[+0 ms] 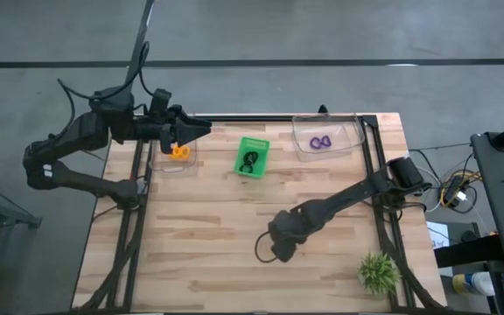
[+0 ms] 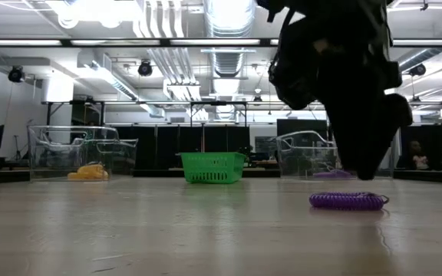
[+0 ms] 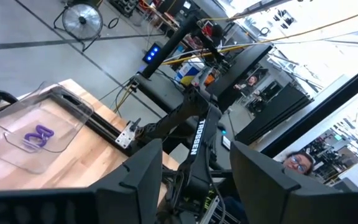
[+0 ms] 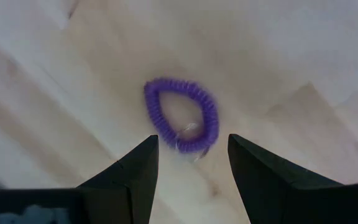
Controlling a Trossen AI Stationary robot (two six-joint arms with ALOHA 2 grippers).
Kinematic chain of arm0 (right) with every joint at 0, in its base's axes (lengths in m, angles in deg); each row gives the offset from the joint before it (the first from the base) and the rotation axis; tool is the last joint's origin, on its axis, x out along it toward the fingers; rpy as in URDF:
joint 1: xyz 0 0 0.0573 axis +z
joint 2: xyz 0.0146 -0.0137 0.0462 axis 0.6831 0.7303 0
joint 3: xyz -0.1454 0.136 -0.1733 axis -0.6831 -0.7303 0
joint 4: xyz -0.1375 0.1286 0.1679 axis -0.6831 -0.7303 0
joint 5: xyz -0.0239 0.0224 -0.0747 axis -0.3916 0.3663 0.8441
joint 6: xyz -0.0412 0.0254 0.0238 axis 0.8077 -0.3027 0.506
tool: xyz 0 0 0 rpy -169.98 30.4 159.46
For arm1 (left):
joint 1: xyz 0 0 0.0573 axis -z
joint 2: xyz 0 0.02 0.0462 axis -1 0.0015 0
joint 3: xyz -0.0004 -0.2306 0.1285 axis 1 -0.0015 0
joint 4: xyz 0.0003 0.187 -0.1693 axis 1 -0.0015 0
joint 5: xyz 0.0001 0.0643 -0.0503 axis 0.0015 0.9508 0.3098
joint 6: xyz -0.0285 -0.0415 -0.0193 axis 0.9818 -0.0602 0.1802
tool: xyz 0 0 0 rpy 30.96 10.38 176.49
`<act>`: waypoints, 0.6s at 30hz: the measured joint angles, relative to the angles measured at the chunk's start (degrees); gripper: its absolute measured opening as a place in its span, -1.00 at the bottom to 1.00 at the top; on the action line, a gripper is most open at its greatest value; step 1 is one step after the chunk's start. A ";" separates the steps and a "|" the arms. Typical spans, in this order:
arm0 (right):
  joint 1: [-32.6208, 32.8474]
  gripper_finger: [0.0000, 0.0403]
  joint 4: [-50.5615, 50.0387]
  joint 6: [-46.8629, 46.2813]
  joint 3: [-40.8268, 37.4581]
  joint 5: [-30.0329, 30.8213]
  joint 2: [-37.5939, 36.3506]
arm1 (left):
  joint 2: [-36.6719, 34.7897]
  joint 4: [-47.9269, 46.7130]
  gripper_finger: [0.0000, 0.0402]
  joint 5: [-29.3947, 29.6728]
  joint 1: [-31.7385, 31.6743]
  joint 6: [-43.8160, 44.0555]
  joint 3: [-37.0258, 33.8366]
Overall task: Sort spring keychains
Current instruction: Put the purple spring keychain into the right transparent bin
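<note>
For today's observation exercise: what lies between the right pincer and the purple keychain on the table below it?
Nothing: in the right wrist view only bare table separates the open right pincer from the purple keychain.

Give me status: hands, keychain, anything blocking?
Right hand open, above purple keychain lying loose on table. Left hand open, over clear bin. Nothing in the way.

You have open wooden table (image 1: 208, 236) across the whole near half, apart from the spiky green plant (image 1: 378, 272) in its right corner and the purple keychain under the right gripper. Along the far edge stand a clear tray (image 1: 171, 157) under the left gripper (image 1: 201, 129), the green basket (image 1: 253, 157), and another clear tray (image 1: 326, 137), with passable gaps between them.
</note>
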 joint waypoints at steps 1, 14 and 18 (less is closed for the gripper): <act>0.09 -0.07 0.21 -0.52 0.06 0.73 0.46 | 0.02 -0.02 -0.10 0.00 0.00 0.02 0.00; 1.16 -0.43 -9.14 4.51 7.95 4.21 10.03 | 0.06 -0.04 -0.10 -0.10 0.00 0.56 0.00; 1.10 -0.88 -11.43 9.43 11.63 4.53 11.55 | 0.06 -0.04 -0.10 -0.11 0.00 0.56 0.00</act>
